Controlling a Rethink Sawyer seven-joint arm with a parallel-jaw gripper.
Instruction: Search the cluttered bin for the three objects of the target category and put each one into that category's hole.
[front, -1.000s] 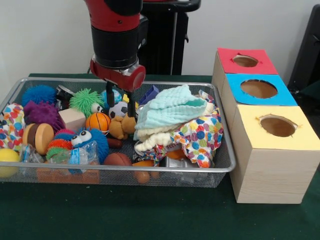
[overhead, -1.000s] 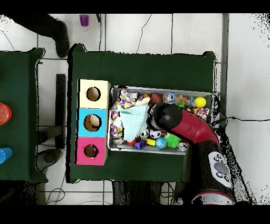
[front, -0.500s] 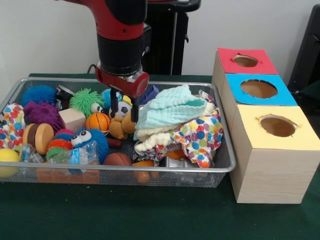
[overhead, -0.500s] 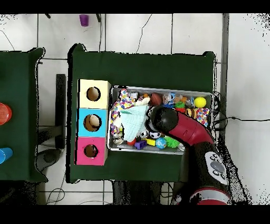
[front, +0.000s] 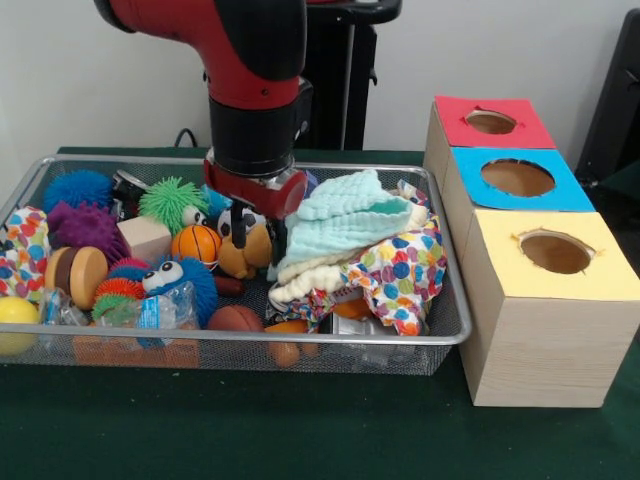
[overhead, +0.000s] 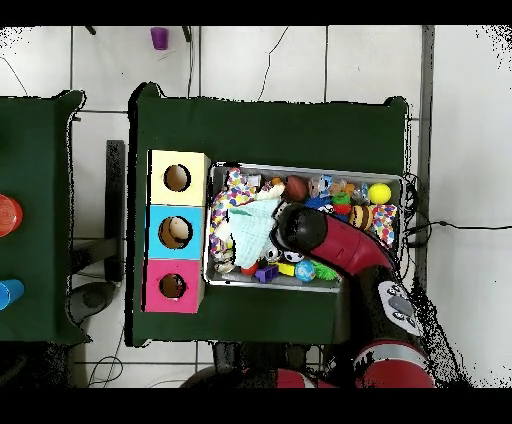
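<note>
The wire bin (front: 440, 335) is crowded with toys and cloths. Above its middle the tool (front: 257, 232) is lowered, parted around a small brown plush toy (front: 243, 252) beside the basketball (front: 195, 243). The toy is judged light, soft and best pinched across its body.

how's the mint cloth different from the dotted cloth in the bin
The mint cloth is plain pale green; the dotted cloth is white with colourful spots. The mint cloth sits on top of the heap; the dotted cloth lies lower, spilling toward the bin's right rim. Both are crumpled together beside the gripper.
</note>
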